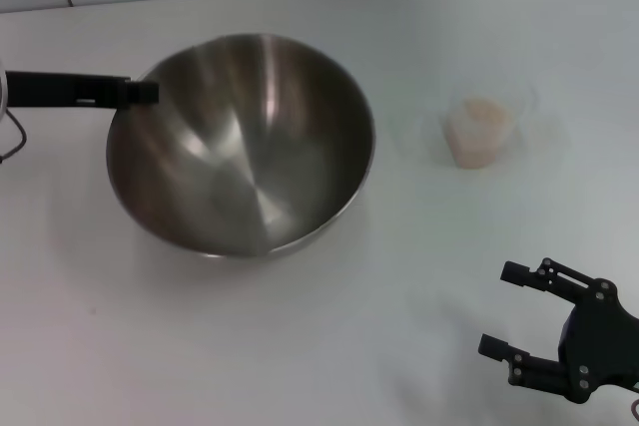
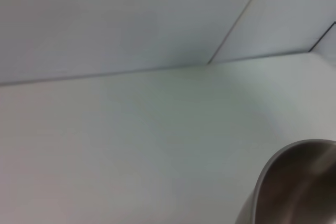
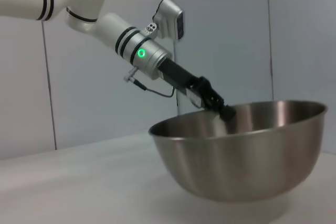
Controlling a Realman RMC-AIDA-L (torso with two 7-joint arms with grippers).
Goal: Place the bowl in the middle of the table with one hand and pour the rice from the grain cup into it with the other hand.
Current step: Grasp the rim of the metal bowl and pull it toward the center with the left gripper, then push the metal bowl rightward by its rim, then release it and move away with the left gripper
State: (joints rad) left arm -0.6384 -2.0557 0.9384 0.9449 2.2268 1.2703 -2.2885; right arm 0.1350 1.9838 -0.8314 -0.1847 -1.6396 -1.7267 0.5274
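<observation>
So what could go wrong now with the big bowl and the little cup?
The left gripper holds the bowl only at its rim, and the bowl looks tilted, so it might slip or rock when let go. The cup of rice is clear and hard to see on the white table, so the open right gripper might bump it and spill grains.

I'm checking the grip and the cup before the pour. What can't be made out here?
- Left gripper at the bowl rim: head and right wrist views show it there, but only one of its fingertips.
- Grain cup: its clear walls nearly vanish against the table; only the rice shows in the head view.
- Right gripper: open, its arm cut off by the head view's edge.
</observation>
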